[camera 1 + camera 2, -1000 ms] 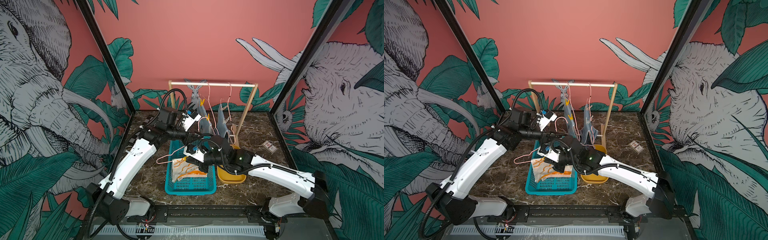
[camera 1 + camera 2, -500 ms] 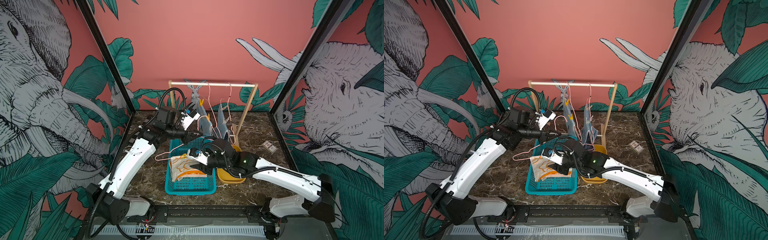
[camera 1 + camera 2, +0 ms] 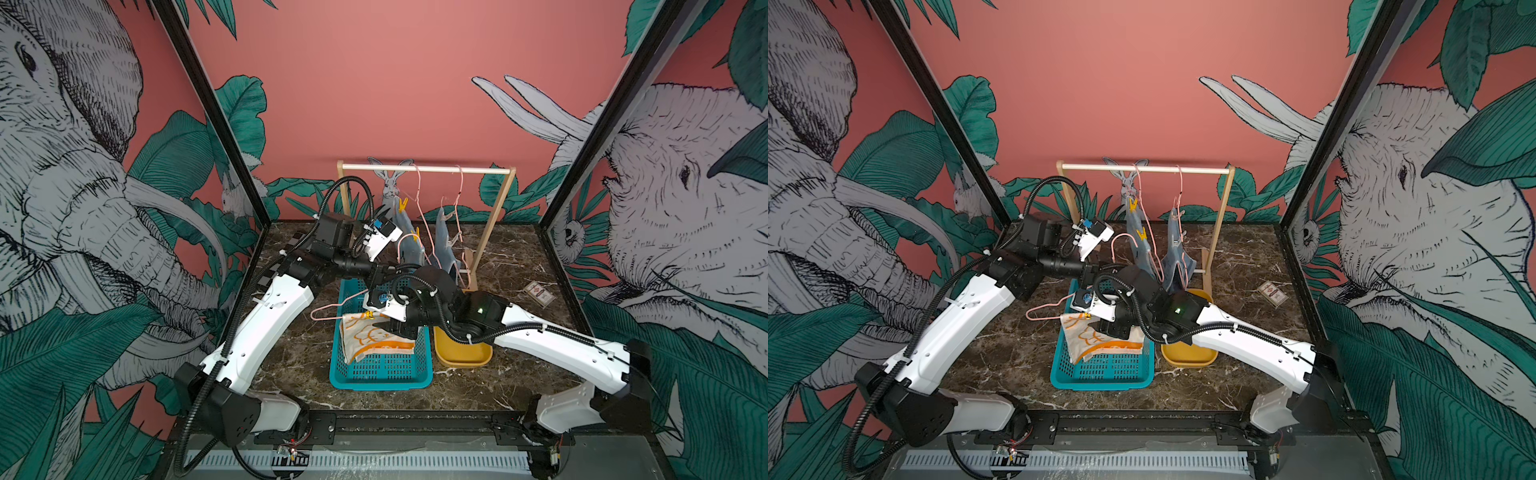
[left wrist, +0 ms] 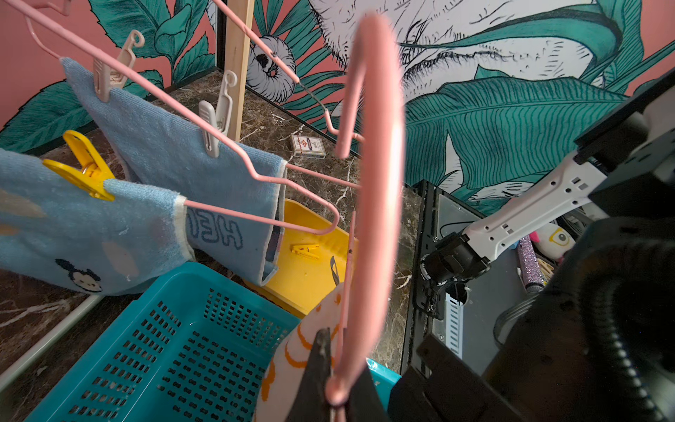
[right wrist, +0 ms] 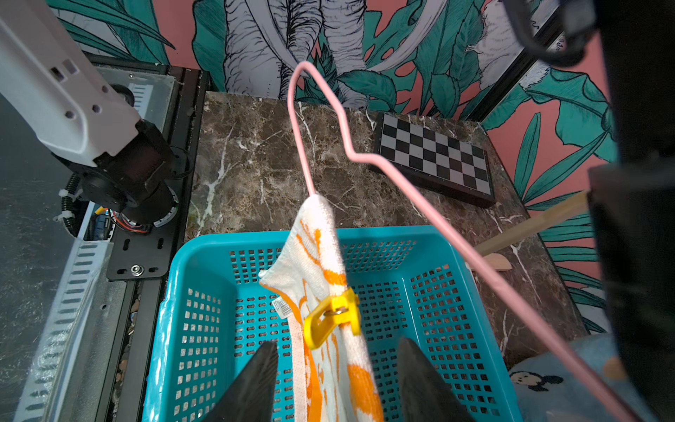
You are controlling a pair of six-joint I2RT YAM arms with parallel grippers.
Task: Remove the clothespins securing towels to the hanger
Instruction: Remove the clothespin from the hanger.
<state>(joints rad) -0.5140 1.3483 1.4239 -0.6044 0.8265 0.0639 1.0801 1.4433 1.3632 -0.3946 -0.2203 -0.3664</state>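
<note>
My left gripper (image 4: 334, 365) is shut on the hook of a pink hanger (image 4: 380, 182), held over the teal basket (image 3: 382, 376). A white towel with orange swirls (image 5: 317, 248) hangs from it into the basket, pinned by a yellow clothespin (image 5: 330, 314). My right gripper (image 5: 338, 343) is open, its jaws on either side of the towel, just short of that clothespin. Two blue towels (image 4: 91, 226) (image 4: 175, 157) hang on hangers at the rack, one with a yellow clothespin (image 4: 86, 168), one with tan pegs (image 4: 210, 128).
A yellow tray (image 3: 461, 357) right of the basket holds a loose yellow clothespin (image 4: 305, 251). The wooden rack (image 3: 424, 168) stands at the back. A card deck (image 3: 539, 293) lies at the right, and a chessboard (image 5: 434, 160) lies left of the basket.
My right gripper's jaws have opened and it has barely moved. The left gripper keeps its hold on the hanger.
</note>
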